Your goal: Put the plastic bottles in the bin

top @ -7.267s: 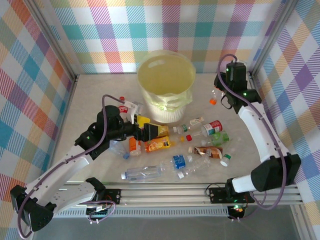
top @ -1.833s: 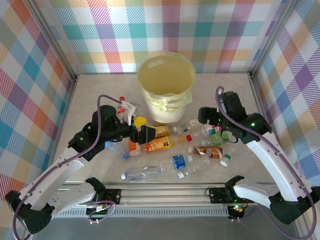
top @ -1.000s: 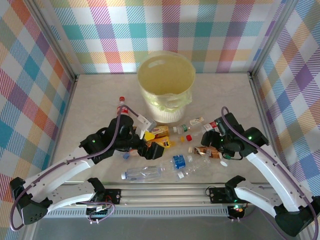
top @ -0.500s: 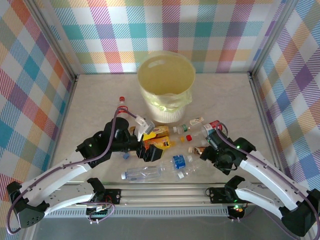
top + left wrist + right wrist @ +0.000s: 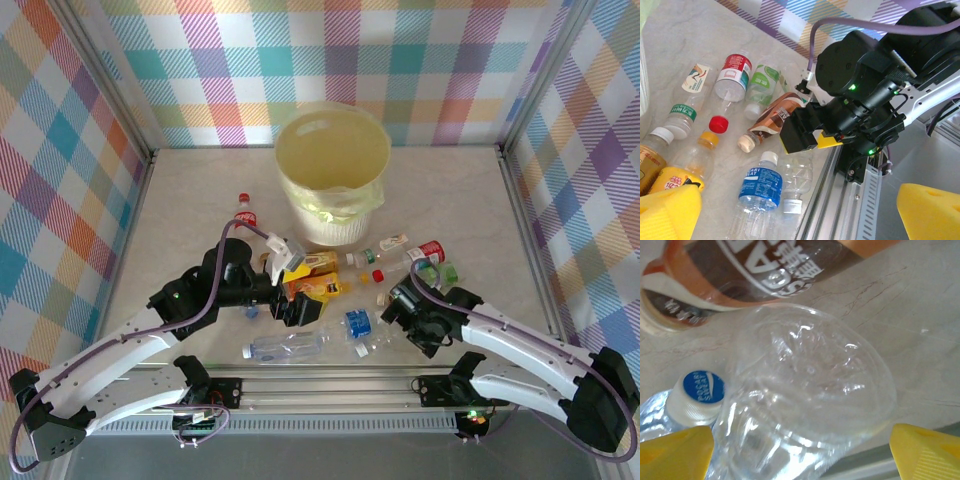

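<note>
**Entry: crumpled clear bottle, framed by the right fingers**

*Top external.* Round pale-yellow plastic bin with yellow-green liner (image 5: 335, 228), at the far middle of the pale marbled surface (image 5: 190, 200). The small plastic bottles lie loose on the surface in front of it. Left gripper (image 5: 300, 285) is over the orange-filled bottles (image 5: 322, 290), near the bin. Right gripper (image 5: 395, 312) is low by the aluminium front rail (image 5: 330, 380), at the crumpled clear bottle (image 5: 376, 338). Plaid-patterned walls on three sides.

*Left wrist.* Left fingers (image 5: 670, 210), yellow pads, are spread wide with nothing between them. Ahead, the blue-labelled clear bottle (image 5: 760, 182) lies just beside the crumpled clear bottle, with the brown-labelled bottle (image 5: 772, 120) beyond.

*Right wrist.* Right fingers (image 5: 675, 452) are spread, one on either side of the crumpled clear bottle, apparently not pressing on it. Its base faces the camera and its long axis runs away, down and to the left. The neighbour's blue cap (image 5: 702, 387) is just beside it.

*Assessment.* The right arm is the nearer. Closing would pinch across the bottle's width, and the blue cap may get caught.
</note>
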Controlling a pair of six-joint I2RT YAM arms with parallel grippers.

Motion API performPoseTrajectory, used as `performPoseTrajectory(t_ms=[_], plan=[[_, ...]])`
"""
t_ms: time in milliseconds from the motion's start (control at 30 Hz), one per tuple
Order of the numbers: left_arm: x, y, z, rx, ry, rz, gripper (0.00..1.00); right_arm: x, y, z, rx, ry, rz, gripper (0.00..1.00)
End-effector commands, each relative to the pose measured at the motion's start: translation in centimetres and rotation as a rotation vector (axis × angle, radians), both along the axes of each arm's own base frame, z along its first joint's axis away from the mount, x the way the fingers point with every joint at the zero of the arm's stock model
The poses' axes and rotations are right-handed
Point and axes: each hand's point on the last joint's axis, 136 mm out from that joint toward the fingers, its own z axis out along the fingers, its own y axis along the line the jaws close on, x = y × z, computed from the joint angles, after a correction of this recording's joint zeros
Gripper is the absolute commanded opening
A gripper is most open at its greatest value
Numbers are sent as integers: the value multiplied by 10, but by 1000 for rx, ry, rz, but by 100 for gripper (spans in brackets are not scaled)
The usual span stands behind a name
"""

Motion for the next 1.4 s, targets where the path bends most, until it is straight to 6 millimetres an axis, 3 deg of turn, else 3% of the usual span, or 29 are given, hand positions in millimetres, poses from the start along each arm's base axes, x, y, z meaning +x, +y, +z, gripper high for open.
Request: performPoseTrajectory(t_ms=[0, 267, 733, 1067, 1300, 1367], plan=[[-9, -2, 5, -23, -26, -48, 100, 14, 9, -3, 57, -59, -88, 89], [-9, -2, 5, -24, -24, -45, 100, 28, 14, -7, 38, -119, -124, 84], [-9, -2, 3, -20, -17, -44, 100, 27, 1, -13, 6, -151, -152, 69], [-9, -3, 3, -21, -12, -46, 100, 28, -4, -4, -1, -185, -142, 59], [-9, -6, 1, -17, 1, -60, 100, 29, -8, 7, -13, -227, -105, 58], [-7, -8, 9, -44, -19, -59, 100, 30, -9, 12, -27, -242, -83, 58]])
